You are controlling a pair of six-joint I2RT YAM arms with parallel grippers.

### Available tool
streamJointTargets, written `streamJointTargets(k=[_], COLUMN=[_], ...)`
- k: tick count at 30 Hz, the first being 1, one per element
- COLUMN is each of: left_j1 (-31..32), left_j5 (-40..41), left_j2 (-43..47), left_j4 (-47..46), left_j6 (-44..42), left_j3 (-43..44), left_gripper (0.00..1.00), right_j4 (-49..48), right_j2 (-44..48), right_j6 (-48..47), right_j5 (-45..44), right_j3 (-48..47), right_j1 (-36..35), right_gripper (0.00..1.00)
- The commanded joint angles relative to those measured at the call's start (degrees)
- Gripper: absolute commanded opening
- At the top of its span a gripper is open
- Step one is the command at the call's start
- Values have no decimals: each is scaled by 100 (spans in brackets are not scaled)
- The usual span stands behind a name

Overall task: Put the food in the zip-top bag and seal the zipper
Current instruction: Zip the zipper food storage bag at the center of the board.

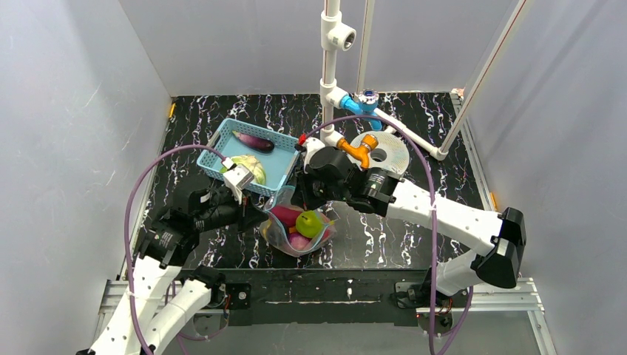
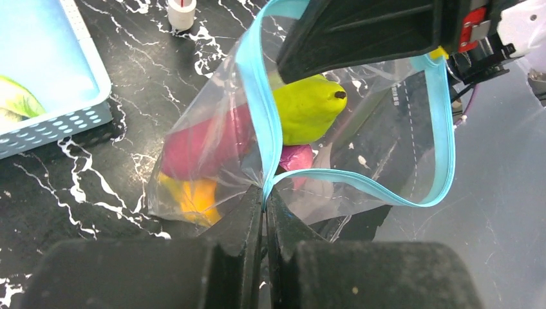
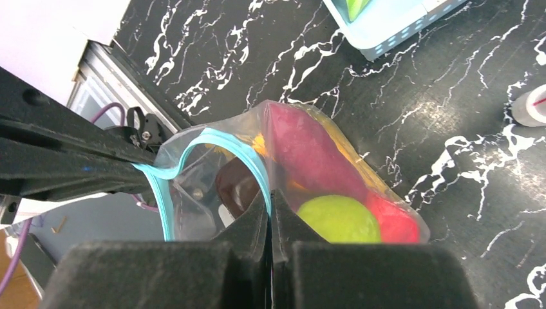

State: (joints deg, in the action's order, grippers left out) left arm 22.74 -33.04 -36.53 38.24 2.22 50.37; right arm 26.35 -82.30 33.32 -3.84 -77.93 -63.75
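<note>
The clear zip-top bag [image 1: 298,229] sits near the table's front middle, its mouth open. It holds a green pear [image 2: 309,106], a red piece [image 2: 193,145], an orange-yellow piece [image 2: 193,196] and a pink piece [image 2: 296,156]. The teal-blue zipper [image 2: 261,103] loops open. My left gripper [image 2: 265,201] is shut on the zipper at one end of the mouth. My right gripper [image 3: 270,201] is shut on the zipper [image 3: 257,170] at the back edge of the mouth. The pear also shows in the right wrist view [image 3: 338,217]. Both grippers meet over the bag in the top view, left [image 1: 259,214] and right [image 1: 307,194].
A blue basket [image 1: 255,154] behind the bag holds a purple eggplant [image 1: 253,141] and a green leafy vegetable [image 1: 251,168]. A white pipe frame [image 1: 330,66] with orange and blue fittings and a tape roll [image 1: 384,154] stand at the back. A small white cylinder [image 2: 181,11] stands near the basket.
</note>
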Motion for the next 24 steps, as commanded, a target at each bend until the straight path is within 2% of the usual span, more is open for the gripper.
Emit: streamJointTargets(k=[1,3,6,11,18,24], left_j1=[29,29,29,29,29,31], left_j5=[294,290,407,507,1140,1425], left_j2=[277,514,837,1098,1307,1487], left_j4=[-60,-234,-346,-440,-377,-311], left_j6=[274,457,741,986,1125,1123], left_j3=[-186,-360,-506,-600,-656,-666], left_gripper=[0,0,0,0,0,0], right_j4=[142,138,221,306,77,-922], right_j2=[306,351,408,711,1559,2714], right_j6=[-336,-431,-851,-1946,-2908,-3183], right_j5=[-187,-174,-168,-265,808,1362], right_j3=[-40,-1,-17,125,750,1824], right_j1=[16,11,17,20,16,20], right_gripper=[5,8,24,44,96,98])
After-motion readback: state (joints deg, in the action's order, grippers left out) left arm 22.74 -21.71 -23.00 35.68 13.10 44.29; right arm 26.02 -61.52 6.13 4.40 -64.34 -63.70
